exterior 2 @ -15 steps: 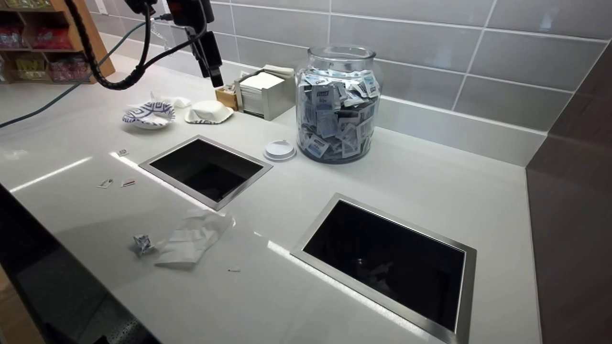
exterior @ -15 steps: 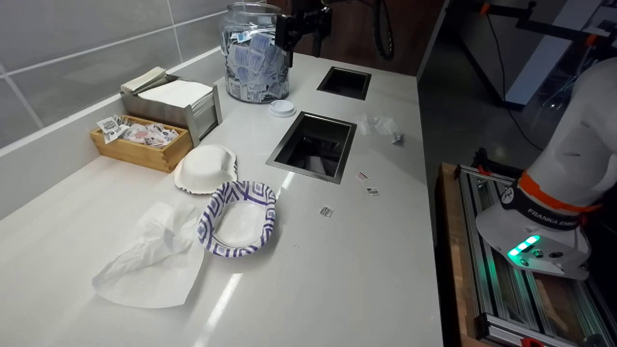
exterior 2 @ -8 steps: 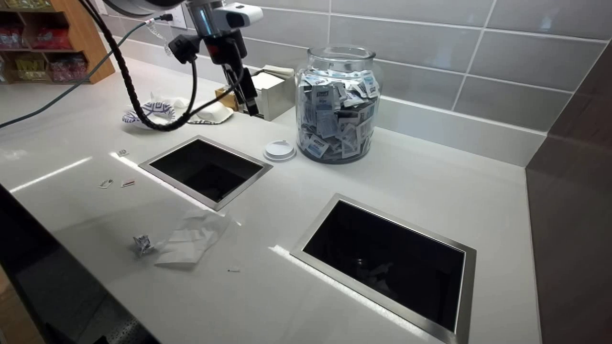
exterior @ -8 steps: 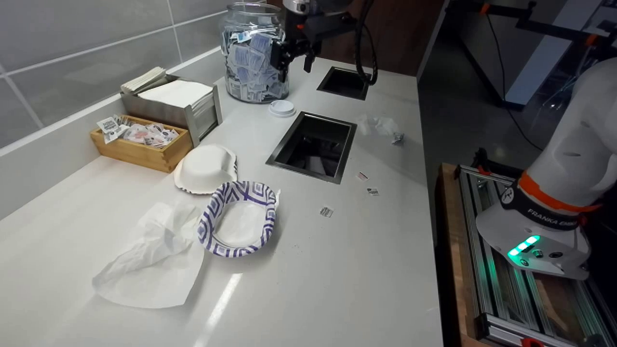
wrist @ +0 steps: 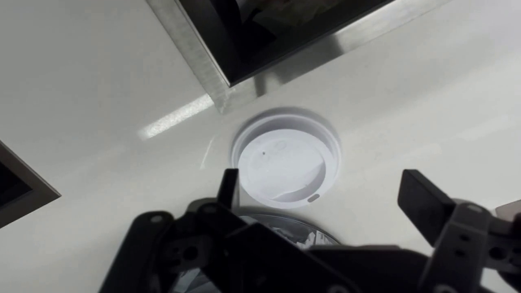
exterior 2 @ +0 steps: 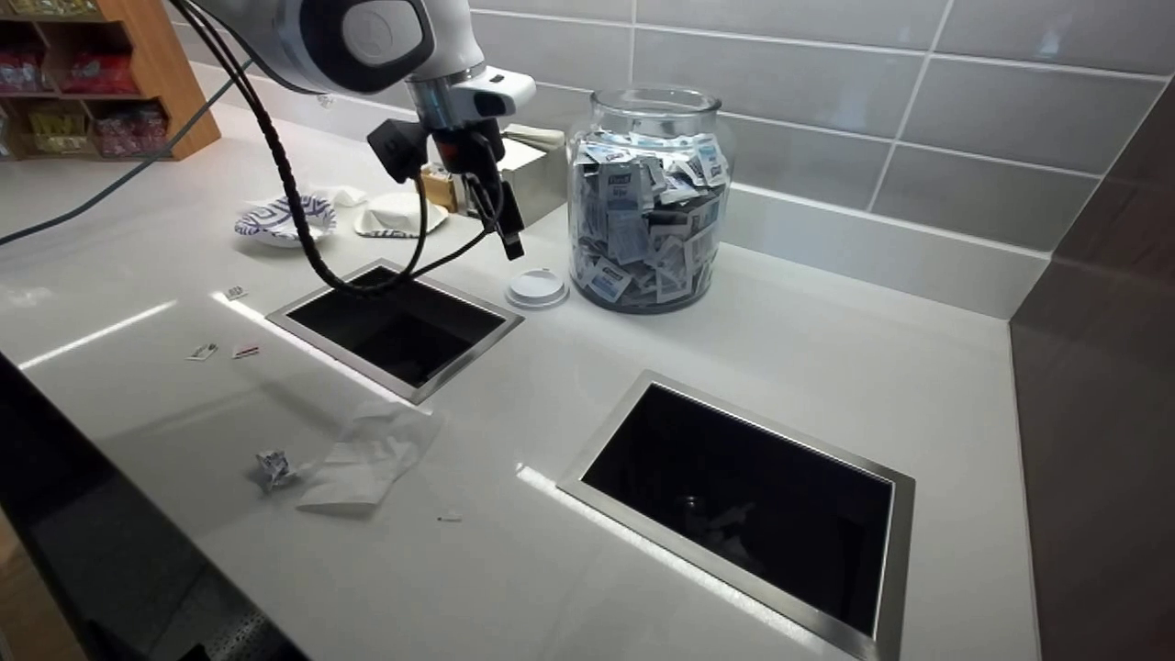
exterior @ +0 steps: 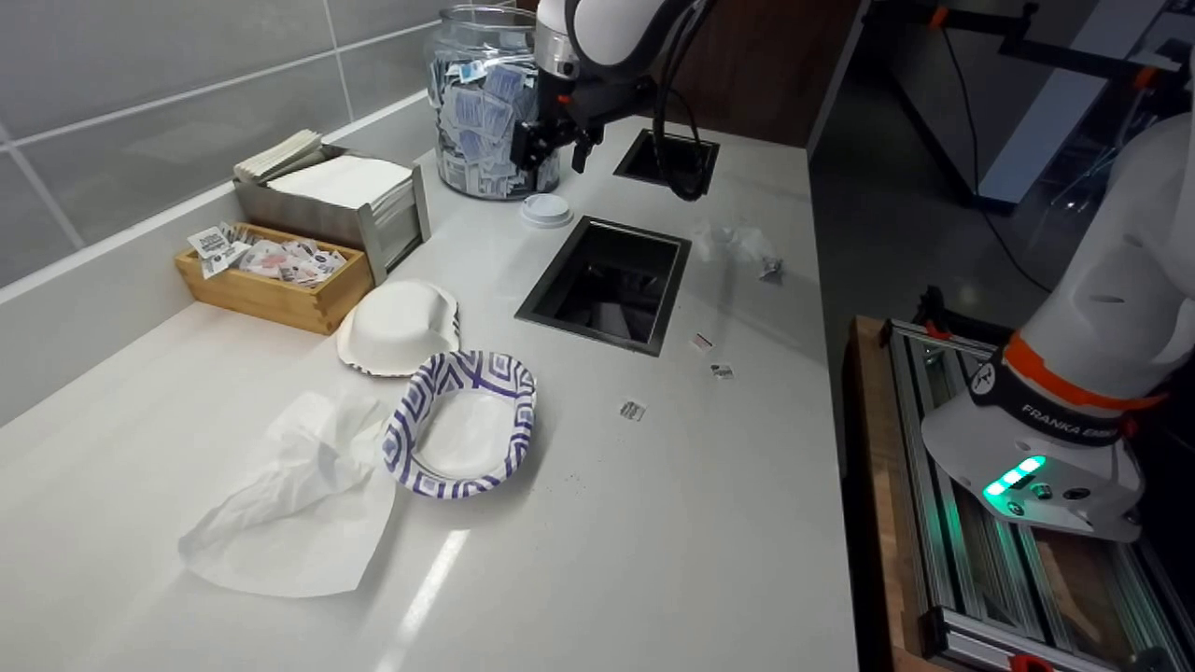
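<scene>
My gripper [wrist: 321,173] is open and empty, with its two black fingers wide apart. It hangs above the counter, pointing down. A white plastic cup lid [wrist: 285,167] lies just beyond the fingers in the wrist view, nearer the left finger. The lid also shows in both exterior views [exterior: 546,211] [exterior 2: 537,287], below the gripper [exterior: 553,166] [exterior 2: 512,246] and apart from it. A large glass jar [exterior 2: 647,220] full of small packets stands beside the lid. In the wrist view the jar [wrist: 285,226] is partly hidden behind the gripper.
Two metal-rimmed openings [exterior 2: 341,360] [exterior 2: 901,551] are set in the counter. A napkin holder [exterior: 397,219], a wooden packet box [exterior: 261,294], an overturned bowl [exterior: 397,322], a purple-patterned bowl [exterior: 411,429] and a crumpled sheet [exterior: 289,513] lie farther along. A crumpled wrapper [exterior 2: 274,468] lies near the edge.
The arm has come down and the gripper has moved lower and toward the lid. The gripper stays open; the objects have not moved.
</scene>
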Robot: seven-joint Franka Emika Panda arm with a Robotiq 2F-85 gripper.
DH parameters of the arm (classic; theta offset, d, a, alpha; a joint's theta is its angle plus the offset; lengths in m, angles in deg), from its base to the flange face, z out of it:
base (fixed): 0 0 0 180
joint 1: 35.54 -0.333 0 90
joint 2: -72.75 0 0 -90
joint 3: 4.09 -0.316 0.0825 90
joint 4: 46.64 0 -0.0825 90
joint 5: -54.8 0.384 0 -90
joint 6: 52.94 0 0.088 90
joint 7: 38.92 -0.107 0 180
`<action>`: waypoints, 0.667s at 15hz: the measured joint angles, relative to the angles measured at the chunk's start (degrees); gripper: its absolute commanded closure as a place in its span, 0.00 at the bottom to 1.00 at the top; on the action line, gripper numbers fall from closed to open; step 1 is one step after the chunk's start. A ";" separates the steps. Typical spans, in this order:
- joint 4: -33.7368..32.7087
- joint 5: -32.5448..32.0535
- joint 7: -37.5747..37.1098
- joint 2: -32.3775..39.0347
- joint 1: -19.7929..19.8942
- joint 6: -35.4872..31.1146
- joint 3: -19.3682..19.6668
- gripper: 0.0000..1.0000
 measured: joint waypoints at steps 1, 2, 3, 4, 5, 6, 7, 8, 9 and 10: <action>-0.82 0.96 0.61 1.04 0.00 -0.32 -0.01 0.00; -1.64 1.89 1.17 2.00 0.00 -0.36 -0.05 0.00; -2.46 2.75 1.71 2.93 0.00 -0.36 -0.10 0.00; -3.23 3.55 2.23 3.85 0.00 -0.36 -0.15 0.00; -4.01 4.33 2.87 4.77 0.00 -0.36 -0.20 0.00; -4.71 5.09 3.50 5.66 0.01 -0.36 -0.28 0.00; -5.43 5.81 4.20 6.48 0.01 -0.36 -0.38 0.00; -6.09 6.33 4.85 7.30 0.01 -0.36 -0.48 0.00; -6.73 6.65 5.38 8.01 0.01 -0.36 -0.59 0.00; -7.33 6.80 5.78 8.72 0.01 -0.36 -0.71 0.00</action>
